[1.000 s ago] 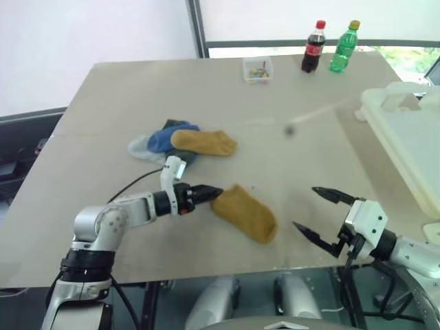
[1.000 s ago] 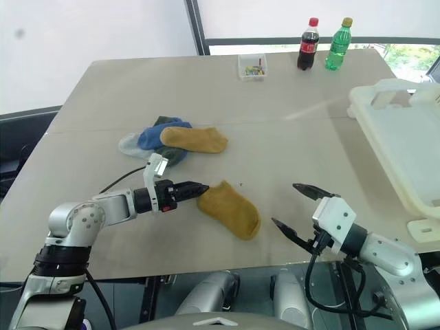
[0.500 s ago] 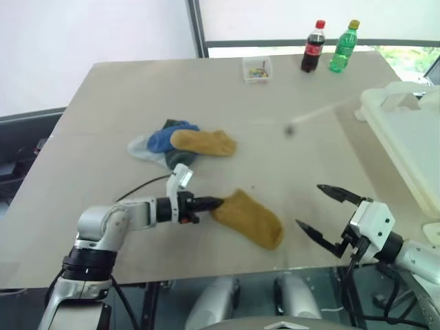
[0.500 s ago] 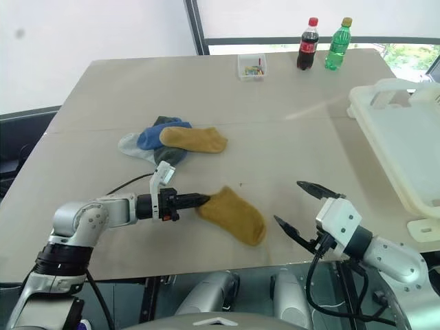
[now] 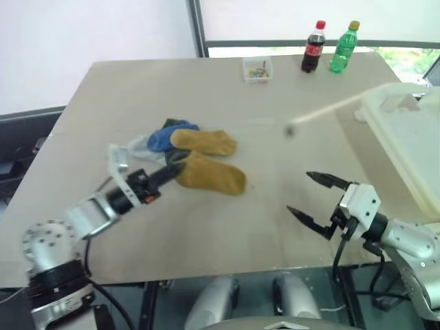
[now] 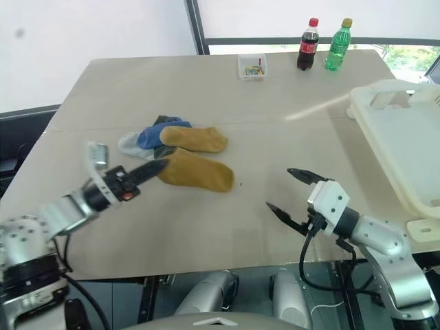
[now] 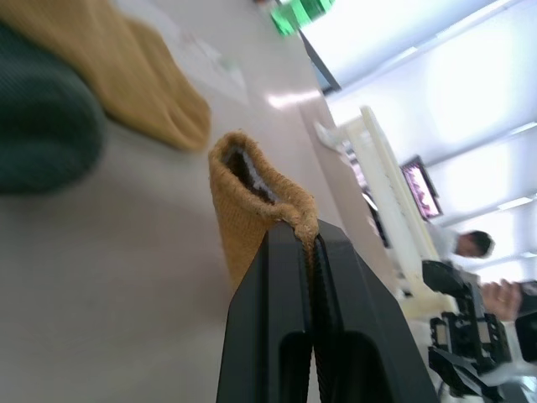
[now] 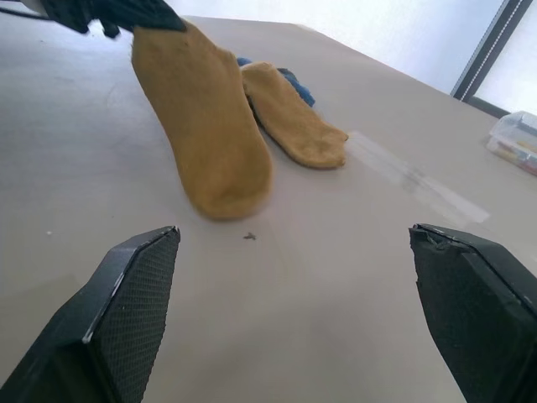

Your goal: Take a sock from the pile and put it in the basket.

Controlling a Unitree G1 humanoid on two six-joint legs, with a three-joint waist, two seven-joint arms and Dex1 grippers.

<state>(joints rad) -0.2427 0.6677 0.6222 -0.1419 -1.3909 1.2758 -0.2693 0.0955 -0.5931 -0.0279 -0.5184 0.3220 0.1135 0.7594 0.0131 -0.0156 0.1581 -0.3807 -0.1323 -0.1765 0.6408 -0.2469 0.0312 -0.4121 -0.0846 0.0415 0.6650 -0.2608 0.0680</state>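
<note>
A mustard sock (image 5: 210, 174) is pinched at its cuff by the left gripper (image 5: 176, 170), jaws clenched on the fabric; in the left wrist view the cuff edge is seen squeezed between the black fingers (image 7: 285, 277). The sock's cuff end is lifted, with its toe trailing at the table (image 5: 289, 82). It is held just beside the pile (image 5: 180, 140), where a second mustard sock, a blue one, a dark one and a pale one are heaped together. The right gripper (image 5: 313, 199) is held low over the table near its front edge, jaws spread wide, nothing between them. The basket (image 6: 405, 148) is placed at the table's right edge, well apart from the pile; its contents cannot be told. A small clear box (image 5: 258, 69) with colourful bits inside is seen at the far side, near a cola bottle (image 5: 313, 47) and a green bottle (image 5: 344, 47).
</note>
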